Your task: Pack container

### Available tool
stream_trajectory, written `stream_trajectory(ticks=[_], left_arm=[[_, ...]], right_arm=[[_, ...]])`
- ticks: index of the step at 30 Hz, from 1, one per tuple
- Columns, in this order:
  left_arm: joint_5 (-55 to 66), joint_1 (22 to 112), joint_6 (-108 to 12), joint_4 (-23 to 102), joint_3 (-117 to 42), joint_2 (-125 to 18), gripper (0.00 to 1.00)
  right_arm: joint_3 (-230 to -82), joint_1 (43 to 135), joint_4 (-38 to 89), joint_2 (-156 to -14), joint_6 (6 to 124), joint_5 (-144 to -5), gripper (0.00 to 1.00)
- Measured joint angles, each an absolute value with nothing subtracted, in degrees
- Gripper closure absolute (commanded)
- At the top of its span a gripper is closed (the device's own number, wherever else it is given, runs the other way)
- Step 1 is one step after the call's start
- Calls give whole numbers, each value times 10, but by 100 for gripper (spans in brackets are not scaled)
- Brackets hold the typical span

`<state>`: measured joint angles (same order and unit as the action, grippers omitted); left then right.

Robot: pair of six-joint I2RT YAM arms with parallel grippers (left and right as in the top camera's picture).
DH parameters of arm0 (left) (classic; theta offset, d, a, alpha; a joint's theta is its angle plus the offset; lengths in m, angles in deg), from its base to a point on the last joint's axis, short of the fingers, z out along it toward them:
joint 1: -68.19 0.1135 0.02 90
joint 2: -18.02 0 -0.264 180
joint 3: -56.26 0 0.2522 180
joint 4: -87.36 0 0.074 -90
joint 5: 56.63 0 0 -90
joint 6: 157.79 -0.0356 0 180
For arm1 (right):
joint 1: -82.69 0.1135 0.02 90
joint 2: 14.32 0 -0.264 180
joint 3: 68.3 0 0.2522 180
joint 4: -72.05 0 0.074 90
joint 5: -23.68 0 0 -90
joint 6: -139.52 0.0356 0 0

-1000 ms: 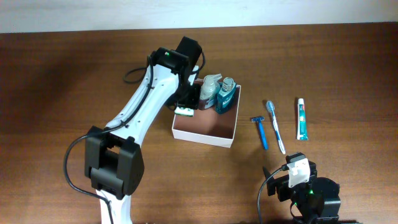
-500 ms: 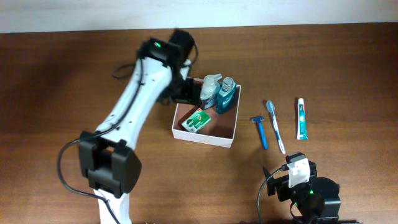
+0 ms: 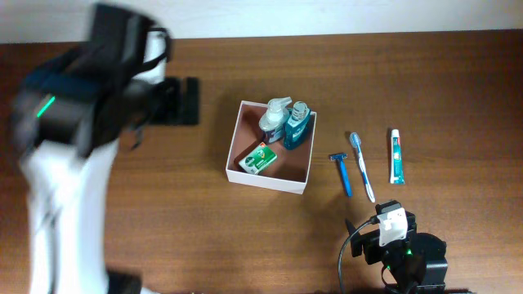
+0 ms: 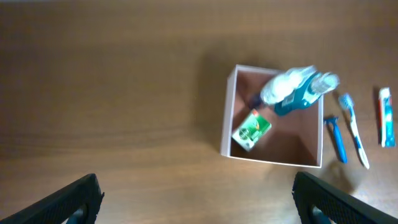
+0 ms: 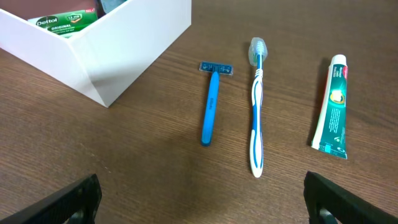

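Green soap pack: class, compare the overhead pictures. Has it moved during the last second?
Yes. The green soap pack has shifted right, from the left wall of the container onto its pinkish-brown floor, near the front left corner.

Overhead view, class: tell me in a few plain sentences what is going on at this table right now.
The container already holds a green soap pack, a spray bottle and a teal bottle. The razor, toothbrush and toothpaste lie on the table to its right, not yet packed. The left gripper is open and empty, off to the container's left, its arm blurred. The right gripper is open too, facing the three loose items and touching none.
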<state>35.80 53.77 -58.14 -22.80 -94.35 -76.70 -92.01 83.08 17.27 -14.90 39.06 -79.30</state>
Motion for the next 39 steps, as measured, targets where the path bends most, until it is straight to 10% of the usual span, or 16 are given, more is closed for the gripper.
stream_trajectory(ticks=[25,39], left_arm=[[508,539,-599,-231,-915,-517,1],[508,539,-599,-231,-914,-516,1]], right_arm=[[-994,831,296,-184,731,-937,1],[-1367,831,68,-647,642,-863,1]])
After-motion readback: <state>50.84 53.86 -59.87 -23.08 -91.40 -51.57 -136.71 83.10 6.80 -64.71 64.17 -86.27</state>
